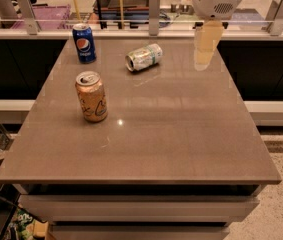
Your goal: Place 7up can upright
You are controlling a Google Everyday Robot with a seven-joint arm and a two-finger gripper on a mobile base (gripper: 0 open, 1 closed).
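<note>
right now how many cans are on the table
3: the Pepsi can upright far left, the 7up can on its side far centre, the orange-gold can upright nearer left. The gripper hangs far right.

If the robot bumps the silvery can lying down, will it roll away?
Probably: the 7up can lies on its round side on the smooth, shiny table, so a nudge could roll it. Its metal skin probably feels slippery. The tool hangs to its right, not touching.

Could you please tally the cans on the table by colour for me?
Blue can: 1, upright
Orange-gold can: 1, upright
Silvery-green can: 1, lying on its side
Total: 3 cans
The gripper hangs above the table at its far right, touching none.
</note>
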